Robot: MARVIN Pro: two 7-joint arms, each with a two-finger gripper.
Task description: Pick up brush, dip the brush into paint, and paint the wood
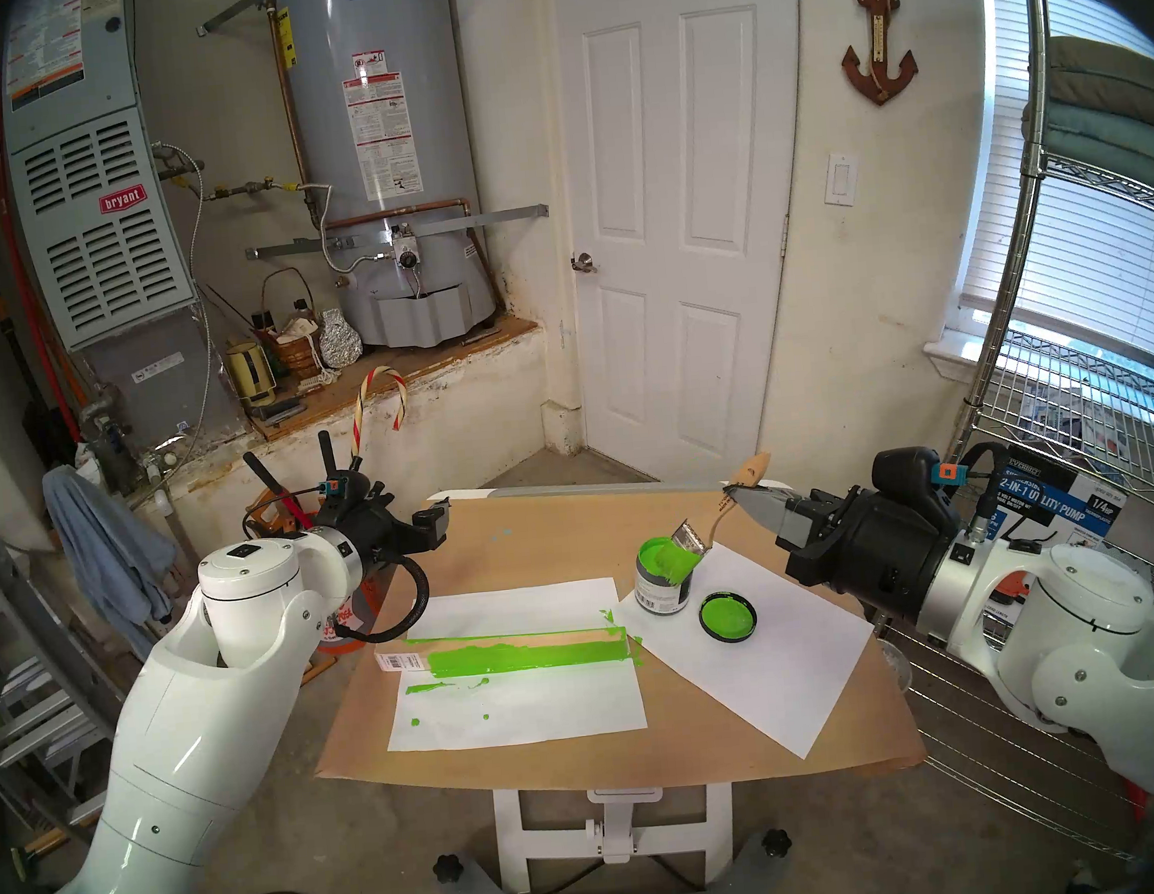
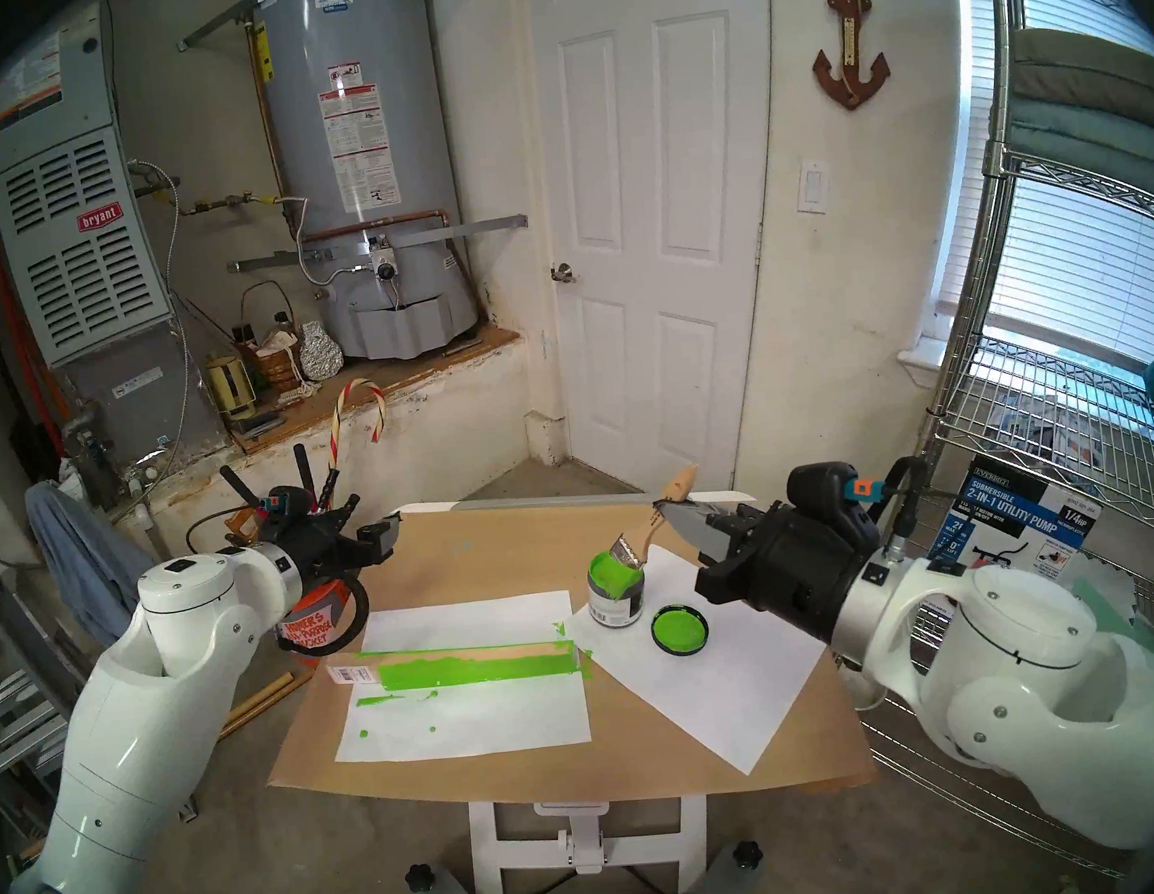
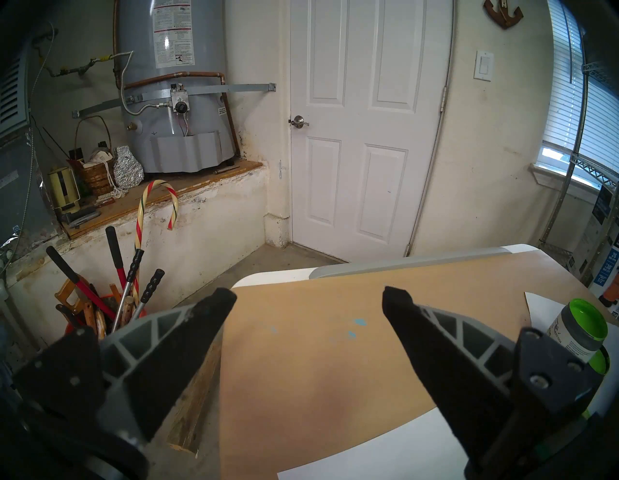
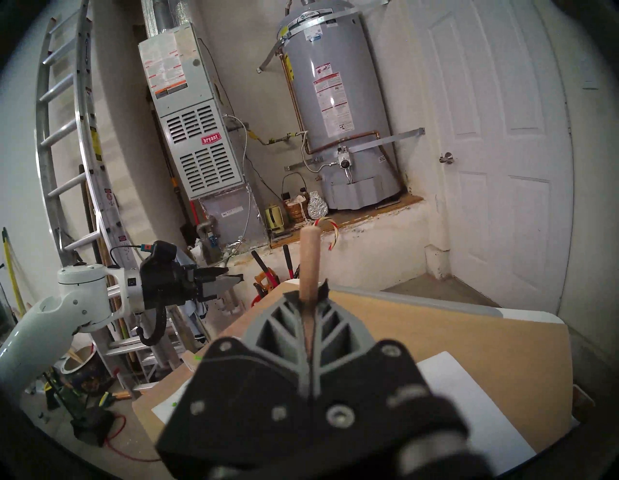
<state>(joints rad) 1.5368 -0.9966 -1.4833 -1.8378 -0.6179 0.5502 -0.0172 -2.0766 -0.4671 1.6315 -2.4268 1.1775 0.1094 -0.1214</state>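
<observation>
Head stereo left shows the right gripper (image 1: 738, 495) clamped on the pale handle of the brush (image 1: 712, 523), whose green-loaded bristles hang above the open jar of paint (image 1: 662, 576) standing on a white paper sheet (image 1: 772, 641) at the right of the table (image 1: 541, 550); the handle slants up and away from the jar, its rounded end poking out past the fingertips — seen end-on from the right wrist, where the two jaws press together around it; a black lid (image 1: 728, 616), its inside coated green, lies just beside the jar on the same sheet; the wood (image 1: 509, 654), a long strip largely covered in bright green with a barcode sticker at its left end, rests across a second white sheet (image 1: 514, 713) smeared and spotted green, near the table's middle; the left gripper (image 1: 438, 524) hovers over the table's far left corner, jaws spread wide and holding nothing — well apart from the strip.
</observation>
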